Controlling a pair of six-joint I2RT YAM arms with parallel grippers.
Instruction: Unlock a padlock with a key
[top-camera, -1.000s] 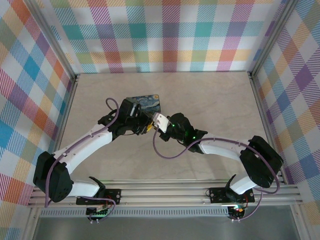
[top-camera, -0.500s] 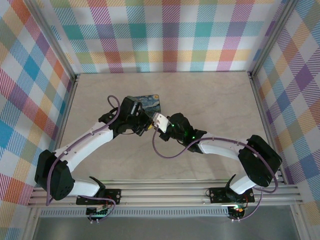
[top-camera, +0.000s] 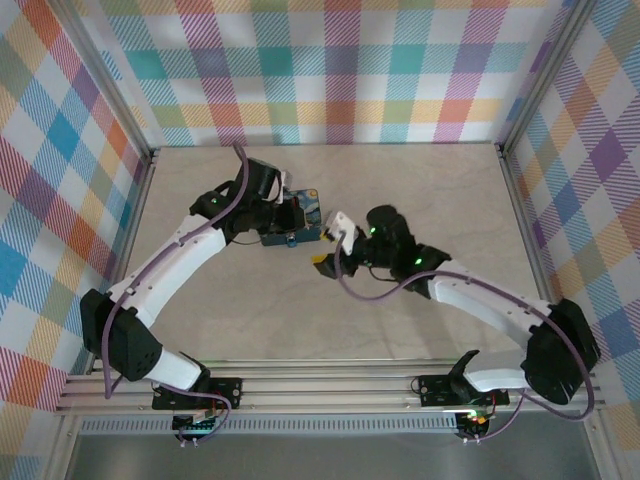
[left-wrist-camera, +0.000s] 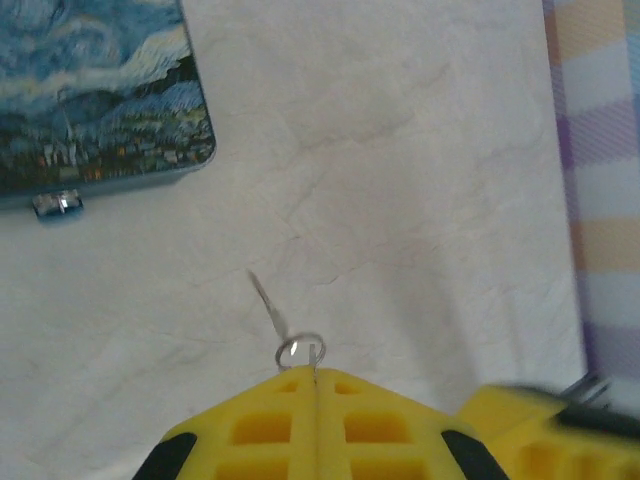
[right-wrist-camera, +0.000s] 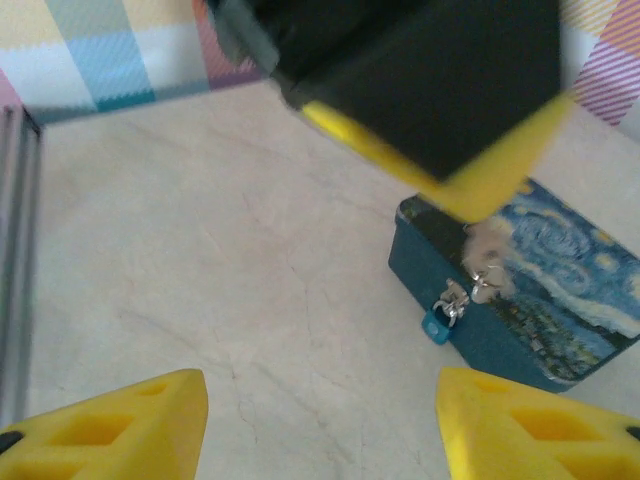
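Now the two arms have pulled apart. A second ago both end effectors sat tip to tip in front of the tin (right-wrist-camera: 540, 290), and the right one was pinched shut. My right end effector (right-wrist-camera: 320, 388) now stands wide, with nothing between its yellow fingers (right-wrist-camera: 120, 420). It has risen and moved a little to the right, still near the tin.

My left end effector (left-wrist-camera: 312, 372) has squeezed all the way shut. It holds the key (left-wrist-camera: 262, 295) by its little ring (left-wrist-camera: 300, 351), and the thin key pokes out from the fingertips over the bare bench (left-wrist-camera: 420, 180). The left arm has also swung up and back, so it now sits over the left part of the tin.

The padlock (right-wrist-camera: 437, 325) is small and blue. It hangs on the front wall of the tin, touching it, just above the bench. Before, the arms hid it from the top camera. From up there I can now see it at the near edge of the tin. The tin looks to be in the same spot as before.

From the left wrist camera, the key points at open bench. The padlock is off to the left of it, and the two are not touching.
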